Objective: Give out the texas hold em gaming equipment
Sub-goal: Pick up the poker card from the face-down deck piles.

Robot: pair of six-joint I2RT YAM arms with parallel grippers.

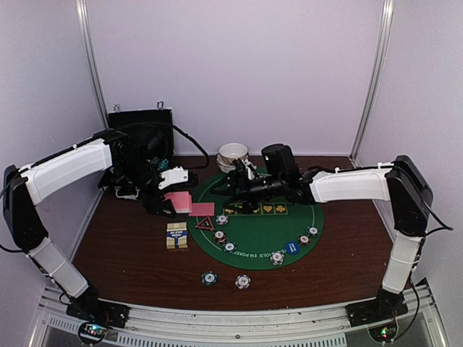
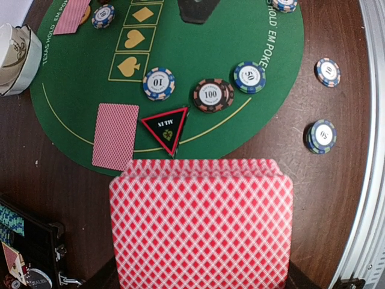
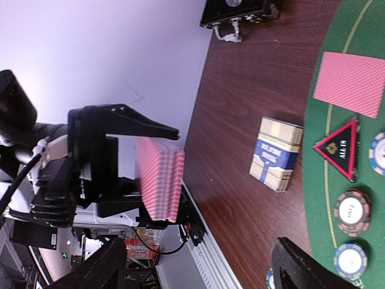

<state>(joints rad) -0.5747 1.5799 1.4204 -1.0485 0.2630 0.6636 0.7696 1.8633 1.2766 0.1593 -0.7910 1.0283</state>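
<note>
My left gripper (image 1: 172,202) is shut on a pink-backed deck of cards (image 2: 201,223), held roughly flat above the wood just left of the green mat (image 1: 289,217); the deck also shows in the right wrist view (image 3: 159,180). One pink card (image 2: 115,136) lies face down on the mat's left edge beside the red-rimmed triangle marker (image 2: 165,128). A second card (image 2: 72,15) lies farther along the mat. Stripe-edged chips marked 10 (image 2: 159,83), 100 (image 2: 213,95) and 50 (image 2: 249,76) sit on the mat. My right gripper (image 1: 230,189) is open and empty over the mat's back left.
A blue and cream card box (image 1: 176,236) lies on the wood left of the mat. Two chips (image 1: 209,277) (image 1: 242,281) lie on the wood off the mat's front edge. A blue disc (image 1: 291,247) sits on the mat. White bowls (image 1: 233,153) and the black case (image 1: 141,130) stand at the back.
</note>
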